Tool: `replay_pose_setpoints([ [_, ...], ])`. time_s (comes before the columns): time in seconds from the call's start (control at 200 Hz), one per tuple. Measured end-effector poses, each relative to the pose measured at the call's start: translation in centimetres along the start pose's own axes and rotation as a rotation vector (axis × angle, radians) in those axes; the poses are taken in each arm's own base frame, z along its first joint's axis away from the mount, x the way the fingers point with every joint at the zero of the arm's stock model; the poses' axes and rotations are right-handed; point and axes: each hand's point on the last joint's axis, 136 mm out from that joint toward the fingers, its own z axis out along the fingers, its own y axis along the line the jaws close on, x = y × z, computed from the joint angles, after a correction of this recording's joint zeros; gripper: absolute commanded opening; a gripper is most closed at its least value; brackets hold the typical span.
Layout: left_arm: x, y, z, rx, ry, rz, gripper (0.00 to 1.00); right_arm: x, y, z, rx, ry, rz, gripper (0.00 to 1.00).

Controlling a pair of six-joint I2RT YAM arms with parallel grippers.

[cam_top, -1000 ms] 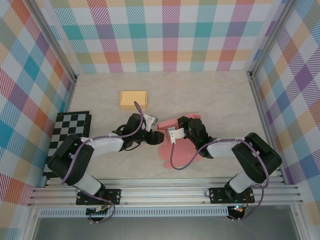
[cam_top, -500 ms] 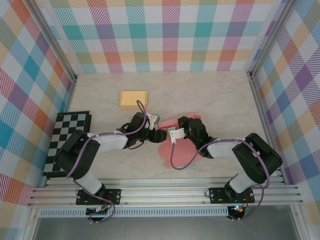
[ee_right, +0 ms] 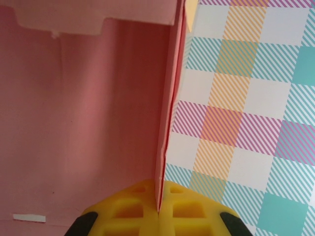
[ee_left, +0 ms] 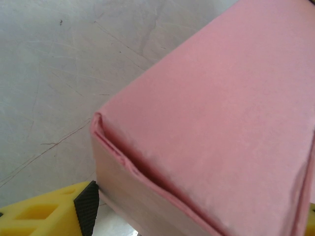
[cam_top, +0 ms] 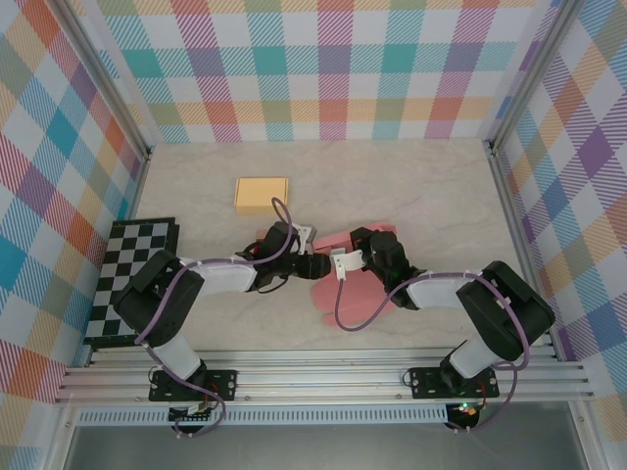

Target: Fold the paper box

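Box (cam_top: pixel 362 294) sits mid-surface; right claw (ee_right: pixel 158 209) clamps its thin upright wall, left claw (cam_top: pixel 312 262) straddles a corner, grip not discernible, so any uneven pull between them risks creasing or tearing that wall.

The pale marbled surface (cam_top: pixel 421 186) carries a pink paper box (cam_top: pixel 367 294) near its middle, a flat orange box (cam_top: pixel 262 194) toward the far-left corner, and a checkered board (cam_top: pixel 132 264) along the left edge.
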Motion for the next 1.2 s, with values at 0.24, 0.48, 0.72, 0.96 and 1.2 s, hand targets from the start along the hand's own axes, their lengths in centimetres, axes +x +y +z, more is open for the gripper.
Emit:
replay_pose_setpoints([
  [0.24, -0.2, 0.7, 0.0, -0.072, -0.019, -0.034, 0.68, 0.0, 0.0, -0.1, 0.0, 0.0, 0.0, 0.0],
  [0.48, 0.7, 2.6, -0.6, -0.227, -0.023, -0.046, 0.69, 0.0, -0.5, -0.3, 0.01, 0.0, 0.002, 0.0],
  [0.72, -0.1, 3.6, -1.0, -0.297, -0.07, -0.035, 0.69, 0.1, -0.7, -0.6, 0.009, -0.001, 0.017, 0.0],
  [0.96, -1.5, 2.8, -0.9, -0.271, -0.115, 0.016, 0.7, 0.1, -0.6, -0.7, 0.0, 0.0, 0.03, 0.0],
  [1.2, -3.1, 2.2, -0.5, -0.257, -0.161, 0.033, 0.68, 0.3, -0.1, -0.5, -0.015, 0.011, 0.042, 0.0],
])
